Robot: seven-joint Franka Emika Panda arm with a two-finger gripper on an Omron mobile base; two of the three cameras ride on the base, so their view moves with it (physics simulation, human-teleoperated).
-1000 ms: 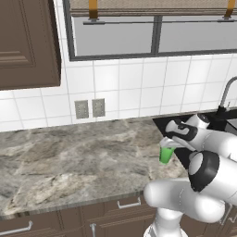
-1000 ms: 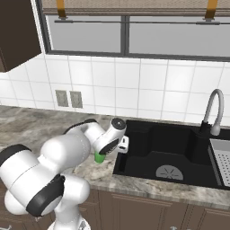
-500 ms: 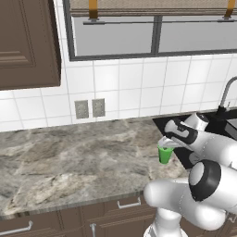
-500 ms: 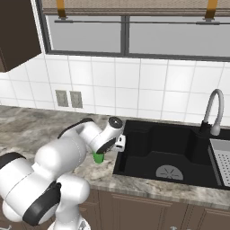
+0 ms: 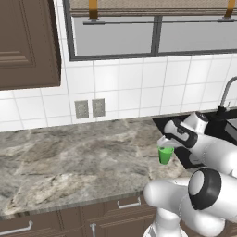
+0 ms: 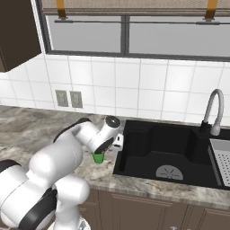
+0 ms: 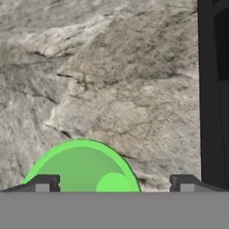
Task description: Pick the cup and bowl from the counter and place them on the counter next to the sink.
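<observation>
My jaws wide open over the cup [image 7: 80, 167], cup upright on the surface [image 5: 83, 157], just beside the sink [image 6: 170, 152]

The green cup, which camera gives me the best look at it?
The left base view: the cup stands upright in plain sight on the counter beside the sink. The right base view hides most of it behind the arm; the hand view looks down into it, cropped.

The cup [image 5: 165, 155] is bright green. The desk [image 5: 69, 157] is mottled grey and beige stone with dark veins. At the desk's right edge, the sink [image 6: 170, 152] is black. The cabinets [image 5: 69, 220] below are dark brown, with silver handles [image 5: 128, 202].
</observation>
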